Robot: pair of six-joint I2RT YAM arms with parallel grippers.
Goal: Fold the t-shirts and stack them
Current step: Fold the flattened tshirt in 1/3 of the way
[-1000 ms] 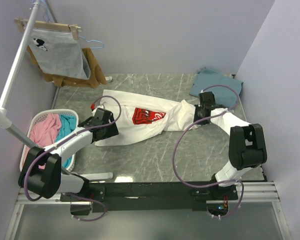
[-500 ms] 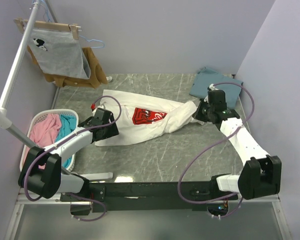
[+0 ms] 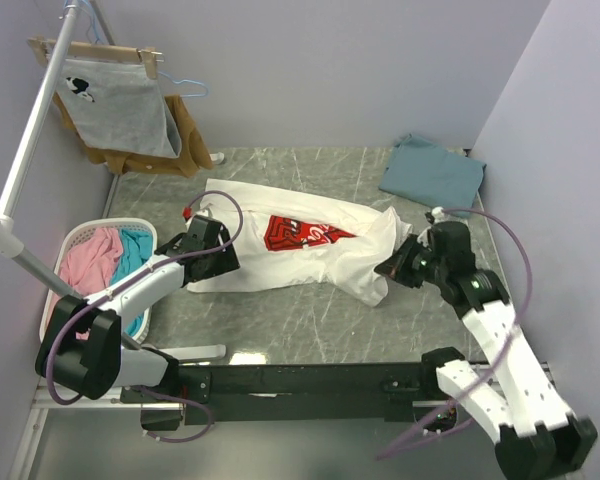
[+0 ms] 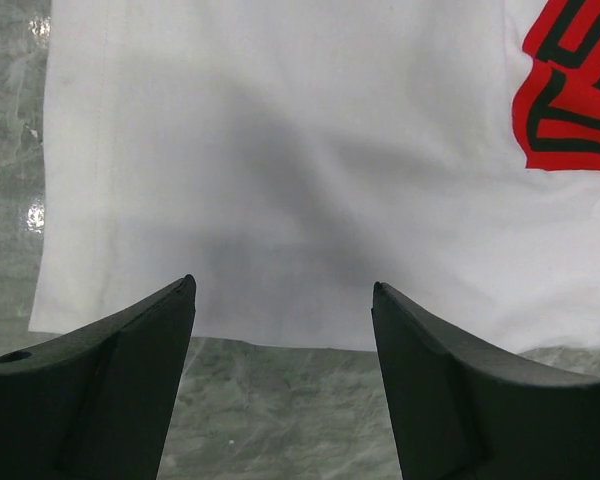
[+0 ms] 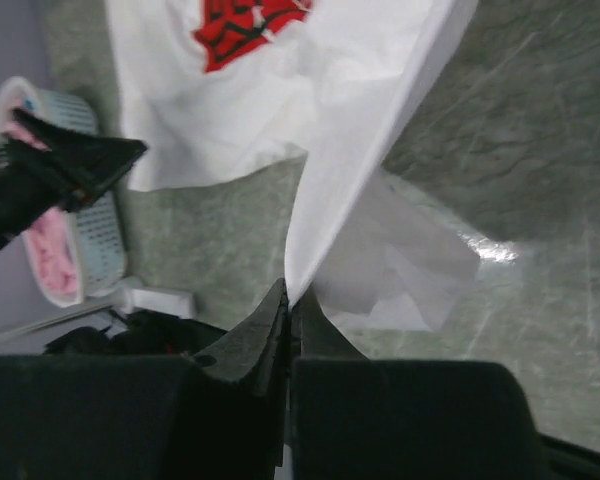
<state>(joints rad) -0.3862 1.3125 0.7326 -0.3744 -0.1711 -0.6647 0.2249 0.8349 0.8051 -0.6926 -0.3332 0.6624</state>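
A white t-shirt [image 3: 280, 265] with a red logo lies spread on the marble table [image 3: 280, 320], and a teal t-shirt [image 3: 432, 172] sits in the far right corner. The right gripper [image 5: 288, 297] pinches the white shirt's right edge, lifted off the table. The left gripper [image 4: 283, 290] hangs over its left hem with fingers wide apart.

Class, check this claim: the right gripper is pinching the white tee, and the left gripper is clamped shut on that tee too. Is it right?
One part is wrong. The right gripper is shut on the white tee, but the left gripper is open. The left wrist view shows its fingers wide apart over the tee's edge, clamping nothing.
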